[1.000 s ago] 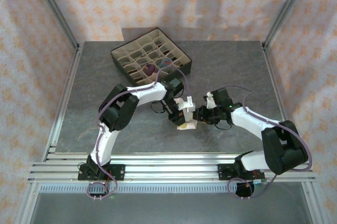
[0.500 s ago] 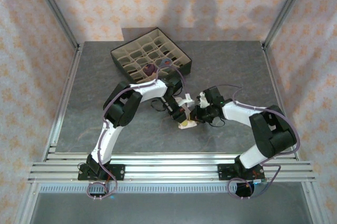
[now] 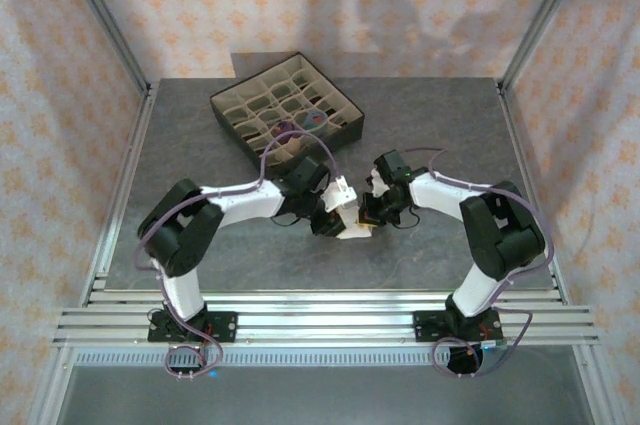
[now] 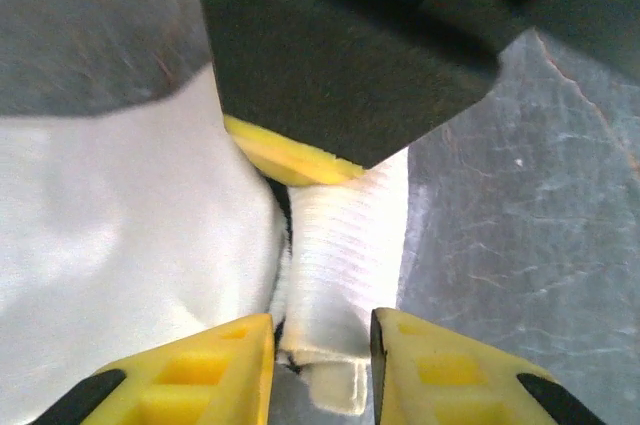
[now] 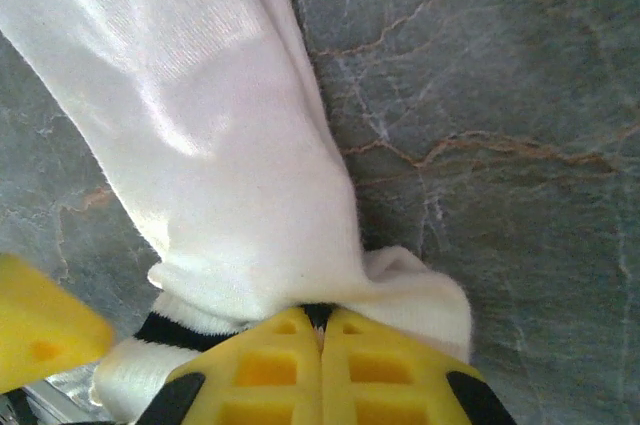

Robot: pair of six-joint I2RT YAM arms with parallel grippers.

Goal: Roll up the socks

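Observation:
A white sock (image 3: pixel 352 232) with a black cuff stripe lies bunched at mid-table between the two grippers. My right gripper (image 3: pixel 366 213) is shut on its folded fabric by the black stripe; in the right wrist view the fingertips (image 5: pixel 320 333) meet with the white sock (image 5: pixel 210 115) pinched between them. My left gripper (image 3: pixel 335 220) faces it from the left. In the left wrist view the left gripper (image 4: pixel 320 370) has its jaws apart, with the sock's ribbed cuff (image 4: pixel 345 255) lying in the gap. A dark purple sock (image 3: pixel 285 132) and a grey-blue sock (image 3: pixel 316 121) sit in box compartments.
The dark box (image 3: pixel 230 105) of beige grid compartments stands at the back, left of centre, close behind the left wrist. Aluminium frame posts and patterned walls close in the table's sides. Grey marbled tabletop (image 3: pixel 450 135) lies bare to the right and along the front.
The left gripper has shifted a little away from the front edge. The right gripper has shut on the sock. The left jaws have parted, and the left elbow has swung out leftward.

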